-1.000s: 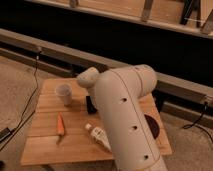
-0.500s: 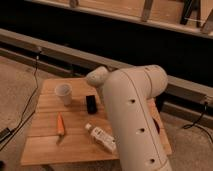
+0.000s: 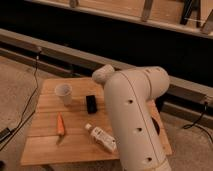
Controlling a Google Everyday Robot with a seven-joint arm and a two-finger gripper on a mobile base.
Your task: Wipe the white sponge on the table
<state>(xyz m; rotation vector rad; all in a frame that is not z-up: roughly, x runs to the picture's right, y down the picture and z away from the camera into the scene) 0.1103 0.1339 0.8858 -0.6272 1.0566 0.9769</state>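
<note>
The arm point(image 3: 135, 120) is folded across my view and covers the right half of the worktop point(image 3: 50, 150); I judge this posture to be a reach toward something behind it. The tool is not in view, so I cannot tell its state. I cannot locate the white sponge; it may lie behind the arm. Count on the exposed planks: one white cup point(image 3: 63, 93), one black block point(image 3: 91, 103), one orange carrot-shaped item point(image 3: 60, 125), and one white bottle point(image 3: 101, 138) lying flat. None of them touch.
</note>
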